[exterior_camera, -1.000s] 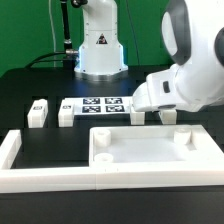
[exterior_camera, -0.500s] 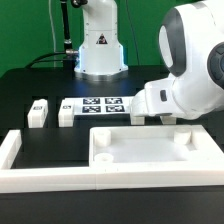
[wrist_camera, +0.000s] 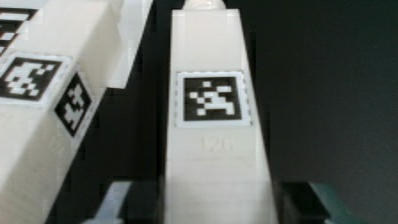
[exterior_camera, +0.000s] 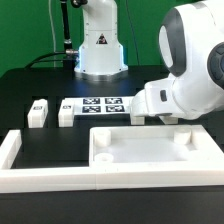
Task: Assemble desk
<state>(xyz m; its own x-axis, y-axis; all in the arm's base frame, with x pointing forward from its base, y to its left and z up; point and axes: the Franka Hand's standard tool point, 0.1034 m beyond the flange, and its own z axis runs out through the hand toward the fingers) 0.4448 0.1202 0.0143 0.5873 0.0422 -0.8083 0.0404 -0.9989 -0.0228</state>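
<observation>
Straddling a tagged white leg (wrist_camera: 214,110) of the desk, lying just beside a second leg (wrist_camera: 63,90), behind the tabletop (exterior_camera: 140,158) on the black surface (exterior_camera: 45,135). Narrowing the tool (wrist_camera: 217,205) from its wide spread of a second ago, after dropping down over the leg; stopped by the leg between the fingers (wrist_camera: 118,203), so probably clamping it now. Heading, seemingly, toward a pickup for fitting.

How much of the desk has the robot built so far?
Done: nothing is joined. The tabletop lies with no legs on it. In hand: the gripper straddles one leg, with the fingers stopped by it, so there is probably a grip now. Left: fit that leg, the neighbour leg, then the outer leg and the inner leg beside the marker board.
</observation>
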